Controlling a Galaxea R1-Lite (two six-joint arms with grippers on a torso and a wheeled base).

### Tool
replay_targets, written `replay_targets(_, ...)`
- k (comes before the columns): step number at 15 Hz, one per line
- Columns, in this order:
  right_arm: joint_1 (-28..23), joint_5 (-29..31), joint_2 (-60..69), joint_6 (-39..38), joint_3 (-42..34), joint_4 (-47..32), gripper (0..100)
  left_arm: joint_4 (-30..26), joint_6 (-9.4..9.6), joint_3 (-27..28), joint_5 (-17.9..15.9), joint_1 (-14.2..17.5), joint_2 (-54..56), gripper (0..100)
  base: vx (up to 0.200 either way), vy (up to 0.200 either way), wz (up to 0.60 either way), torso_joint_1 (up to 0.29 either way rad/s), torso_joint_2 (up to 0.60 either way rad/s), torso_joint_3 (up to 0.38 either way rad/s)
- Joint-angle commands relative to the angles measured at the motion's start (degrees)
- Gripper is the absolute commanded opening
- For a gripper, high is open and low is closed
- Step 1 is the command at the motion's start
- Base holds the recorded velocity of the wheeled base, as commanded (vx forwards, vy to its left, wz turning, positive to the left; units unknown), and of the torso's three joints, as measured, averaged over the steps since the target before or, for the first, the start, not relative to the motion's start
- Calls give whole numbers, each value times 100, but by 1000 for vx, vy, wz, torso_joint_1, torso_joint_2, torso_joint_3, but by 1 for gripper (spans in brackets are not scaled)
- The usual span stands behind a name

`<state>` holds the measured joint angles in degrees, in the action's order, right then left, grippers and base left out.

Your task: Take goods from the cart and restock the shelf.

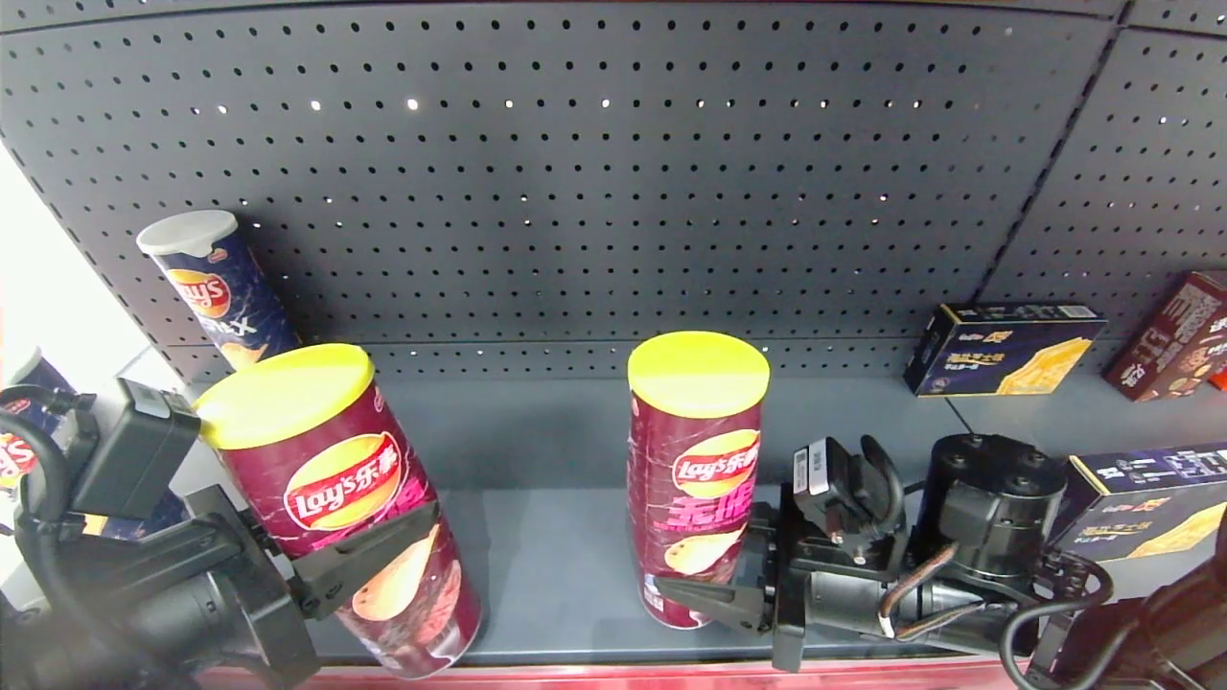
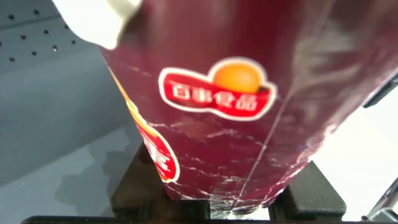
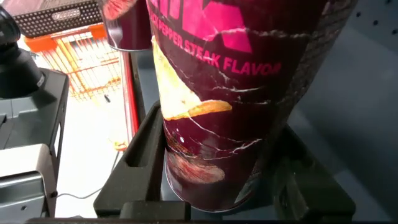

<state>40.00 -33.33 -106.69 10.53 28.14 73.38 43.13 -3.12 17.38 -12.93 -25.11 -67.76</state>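
Observation:
Two maroon chip cans with yellow lids are at the grey shelf (image 1: 556,565). The left can (image 1: 335,498) leans to the left near the shelf's front edge, with my left gripper (image 1: 383,565) shut on its lower half; in the left wrist view the can (image 2: 236,112) sits between the fingers of that gripper (image 2: 224,205). The second can (image 1: 695,470) stands upright mid-shelf. My right gripper (image 1: 690,575) is shut on its base, and the right wrist view shows this can (image 3: 217,112) held in the gripper (image 3: 217,180).
A blue chip can (image 1: 216,287) leans at the back left against the pegboard (image 1: 613,172). Dark snack boxes (image 1: 1002,350) (image 1: 1141,503) and a brown box (image 1: 1174,335) lie at the right. A red strip (image 1: 671,676) edges the shelf front. The orange cart (image 3: 81,56) stands behind.

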Motion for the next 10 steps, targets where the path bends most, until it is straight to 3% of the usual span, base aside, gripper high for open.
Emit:
replay_targets(1,26,2,-203,1,34,1,0,2,-4,-86,-7,-2,87,0,0,0,0,0,0,0)
replay_targets(9,8,160,-449,19,289,19,0,2,-4,-244,1,6,263,0,0,0,0,0,0,0)
replay_targets(10,8,169,-440,28,289,19,100,2,-4,-244,1,6,263,0,0,0,0,0,0,0)
